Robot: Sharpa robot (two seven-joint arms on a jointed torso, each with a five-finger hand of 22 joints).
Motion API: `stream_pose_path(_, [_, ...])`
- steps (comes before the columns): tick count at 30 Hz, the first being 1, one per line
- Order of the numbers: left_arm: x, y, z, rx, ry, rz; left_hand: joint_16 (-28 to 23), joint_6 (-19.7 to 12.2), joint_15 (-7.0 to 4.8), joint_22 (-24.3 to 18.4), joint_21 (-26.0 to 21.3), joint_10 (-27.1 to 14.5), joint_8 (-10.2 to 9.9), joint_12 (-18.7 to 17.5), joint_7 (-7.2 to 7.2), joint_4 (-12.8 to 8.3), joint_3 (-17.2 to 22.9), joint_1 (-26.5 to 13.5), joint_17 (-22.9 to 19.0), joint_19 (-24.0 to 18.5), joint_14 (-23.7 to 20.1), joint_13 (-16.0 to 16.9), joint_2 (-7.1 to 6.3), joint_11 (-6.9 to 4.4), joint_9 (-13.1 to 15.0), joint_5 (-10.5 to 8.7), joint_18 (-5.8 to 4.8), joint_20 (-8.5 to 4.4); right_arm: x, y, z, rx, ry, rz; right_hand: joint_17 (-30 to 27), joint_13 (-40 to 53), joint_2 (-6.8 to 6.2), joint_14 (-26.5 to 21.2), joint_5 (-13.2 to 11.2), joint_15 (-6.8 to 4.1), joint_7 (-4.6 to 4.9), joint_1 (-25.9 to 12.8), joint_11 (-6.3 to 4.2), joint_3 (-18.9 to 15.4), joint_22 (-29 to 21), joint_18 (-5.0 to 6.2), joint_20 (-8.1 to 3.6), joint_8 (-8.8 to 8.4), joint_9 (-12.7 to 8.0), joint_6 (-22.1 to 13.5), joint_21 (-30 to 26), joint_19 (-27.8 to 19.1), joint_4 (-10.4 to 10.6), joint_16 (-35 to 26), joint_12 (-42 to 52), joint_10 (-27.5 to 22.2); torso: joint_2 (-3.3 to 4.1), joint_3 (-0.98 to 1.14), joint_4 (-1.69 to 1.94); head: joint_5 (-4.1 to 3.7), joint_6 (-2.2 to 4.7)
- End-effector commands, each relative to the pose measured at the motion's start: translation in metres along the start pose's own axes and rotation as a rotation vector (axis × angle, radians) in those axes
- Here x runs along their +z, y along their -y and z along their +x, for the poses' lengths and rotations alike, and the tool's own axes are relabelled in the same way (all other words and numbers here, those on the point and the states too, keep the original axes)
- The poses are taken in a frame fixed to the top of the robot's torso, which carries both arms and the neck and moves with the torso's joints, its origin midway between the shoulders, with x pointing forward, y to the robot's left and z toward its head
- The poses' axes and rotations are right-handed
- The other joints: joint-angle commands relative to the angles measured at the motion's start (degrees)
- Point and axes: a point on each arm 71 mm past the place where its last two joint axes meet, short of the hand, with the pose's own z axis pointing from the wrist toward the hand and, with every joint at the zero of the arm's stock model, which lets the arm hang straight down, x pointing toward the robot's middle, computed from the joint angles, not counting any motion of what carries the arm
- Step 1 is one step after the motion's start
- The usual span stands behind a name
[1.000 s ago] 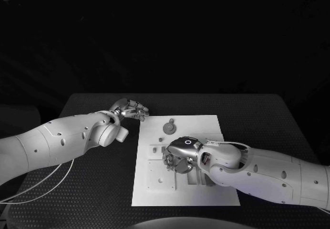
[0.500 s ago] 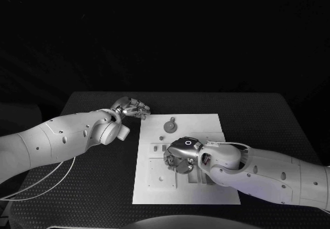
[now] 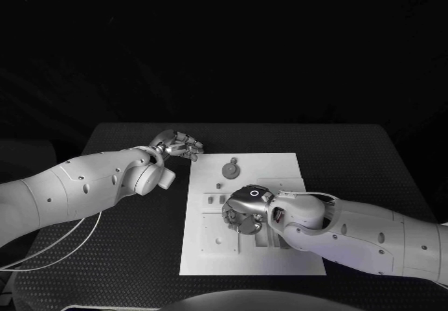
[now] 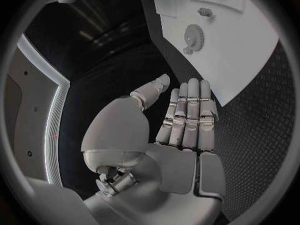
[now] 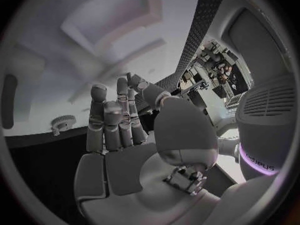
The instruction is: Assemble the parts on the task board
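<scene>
The white task board (image 3: 280, 170) lies in the middle of the black table. A grey gear part (image 3: 230, 172) sits near its far edge, also seen as a gear (image 4: 194, 35) and a gear (image 5: 61, 121) in the wrist views. My right hand (image 3: 243, 217) hovers low over the board's middle, fingers pointing down at the fixtures there; the right hand (image 5: 119, 130) has its fingers curled in, most likely around a small part. My left hand (image 3: 177, 145) is off the board's far left corner above the table; the left hand (image 4: 184, 120) is flat, fingers straight and empty.
Small raised fixtures and slots (image 3: 213, 202) stand on the board's left half beside my right hand. A little peg (image 3: 232, 161) sits on the near side of the gear. Black textured table (image 3: 122, 253) surrounds the board (image 4: 244, 45). A white cable (image 3: 56, 249) hangs under my left arm.
My left hand has stayed still off the board's far left corner. My right hand stays over the board's middle with hardly any shift.
</scene>
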Motion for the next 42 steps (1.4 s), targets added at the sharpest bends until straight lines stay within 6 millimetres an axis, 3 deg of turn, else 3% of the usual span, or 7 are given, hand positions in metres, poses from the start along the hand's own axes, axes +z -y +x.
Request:
stream_pose_path(1, [0.0, 0.003, 0.001, -0.009, -0.013, 0.008, -0.38, -0.36, -0.02, -0.06, -0.28, 0.16, 0.29, 0.07, 0.08, 0.06, -0.26, -0.55, 0.1, 0.24, 0.21, -0.01, -0.19, -0.16, -0.06, 0.03, 0.32, -0.04, 0.001, -0.001, 0.003, -0.046, -0.018, -0.003, 0.07, -0.02, 0.48, 0.13, 0.24, -0.43, -0.16, -0.16, -0.06, 0.27, 0.87, 0.77, -0.29, 0.18, 0.09, 0.39, -0.26, -0.02, 0.01, -0.36, -0.22, 0.23, 0.03, 0.05, 0.0, -0.07, -0.18])
stream_pose_path(12, [0.001, 0.001, 0.0, -0.009, -0.015, -0.001, -0.63, -0.47, 0.01, -0.15, -0.33, 0.05, 0.27, 0.01, 0.13, 0.26, -0.33, -0.74, 0.37, 0.19, 0.18, -0.04, -0.13, -0.12, -0.11, 0.02, 0.3, -0.02, -0.001, -0.001, 0.002, -0.045, 0.0, 0.001, 0.12, -0.01, 0.45, 0.16, 0.24, -0.44, -0.17, -0.16, -0.07, 0.24, 0.89, 0.77, -0.3, 0.21, 0.15, 0.43, -0.26, 0.02, 0.02, -0.35, -0.25, 0.32, 0.0, 0.14, 0.07, -0.14, -0.03])
stream_pose_path(18, [0.001, 0.001, 0.0, -0.008, -0.013, 0.0, -0.7, -0.52, 0.01, -0.17, -0.34, 0.0, 0.26, -0.01, 0.14, 0.26, -0.32, -0.71, 0.46, 0.17, 0.18, -0.06, -0.14, -0.1, -0.13, 0.03, 0.31, -0.03, 0.001, -0.004, 0.003, -0.046, -0.021, -0.009, 0.14, 0.0, 0.43, 0.18, 0.24, -0.45, -0.18, -0.15, -0.08, 0.24, 0.9, 0.77, -0.31, 0.22, 0.17, 0.44, -0.26, 0.05, 0.02, -0.35, -0.27, 0.35, 0.0, 0.02, -0.04, -0.12, 0.13])
stream_pose_path(22, [0.001, 0.002, 0.002, -0.009, -0.017, 0.002, -0.73, -0.52, 0.01, -0.18, -0.34, 0.0, 0.26, -0.01, 0.14, 0.27, -0.31, -0.7, 0.49, 0.16, 0.18, -0.06, -0.14, -0.1, -0.13, 0.03, 0.31, -0.02, 0.002, -0.005, 0.005, -0.039, -0.036, -0.011, 0.15, 0.0, 0.42, 0.19, 0.24, -0.46, -0.18, -0.15, -0.08, 0.23, 0.9, 0.77, -0.31, 0.22, 0.19, 0.45, -0.27, 0.06, 0.02, -0.35, -0.29, 0.37, 0.0, -0.01, 0.0, 0.18, -0.37])
stream_pose_path(29, [0.001, 0.002, 0.002, -0.009, -0.017, 0.001, -0.77, -0.53, 0.02, -0.19, -0.33, -0.01, 0.27, -0.02, 0.14, 0.28, -0.31, -0.7, 0.55, 0.16, 0.19, -0.06, -0.13, -0.09, -0.14, 0.04, 0.31, -0.02, 0.002, -0.007, 0.012, -0.026, -0.052, -0.013, 0.17, 0.0, 0.42, 0.2, 0.24, -0.46, -0.18, -0.16, -0.09, 0.22, 0.9, 0.77, -0.31, 0.22, 0.21, 0.44, -0.28, 0.08, 0.03, -0.35, -0.31, 0.39, -0.01, -0.03, 0.03, -0.16, -0.17])
stream_pose_path(31, [0.001, 0.002, 0.001, -0.009, -0.015, 0.0, -0.82, -0.6, 0.02, -0.21, -0.34, -0.04, 0.24, -0.03, 0.17, 0.28, -0.33, -0.7, 0.61, 0.15, 0.19, -0.07, -0.18, -0.08, -0.16, 0.03, 0.3, -0.02, 0.002, -0.006, 0.013, -0.026, -0.056, -0.012, 0.18, 0.0, 0.42, 0.2, 0.24, -0.46, -0.19, -0.17, -0.09, 0.21, 0.91, 0.77, -0.31, 0.23, 0.22, 0.45, -0.28, 0.09, 0.03, -0.35, -0.32, 0.4, -0.02, -0.05, 0.04, 0.03, -0.62])
stream_pose_path(42, [0.001, 0.001, 0.002, -0.01, -0.025, -0.006, -1.06, -0.76, 0.06, -0.27, -0.35, -0.17, 0.2, -0.08, 0.23, 0.24, -0.32, -0.61, 0.82, 0.1, 0.1, -0.11, -0.23, -0.03, -0.22, 0.04, 0.3, 0.0, 0.001, -0.003, 0.013, -0.013, -0.042, 0.001, 0.22, 0.01, 0.33, 0.22, 0.24, -0.47, -0.18, -0.23, -0.09, 0.15, 0.92, 0.77, -0.32, 0.22, 0.26, 0.43, -0.3, 0.13, 0.03, -0.36, -0.38, 0.45, 0.0, -0.04, -0.01, 0.06, -0.24])
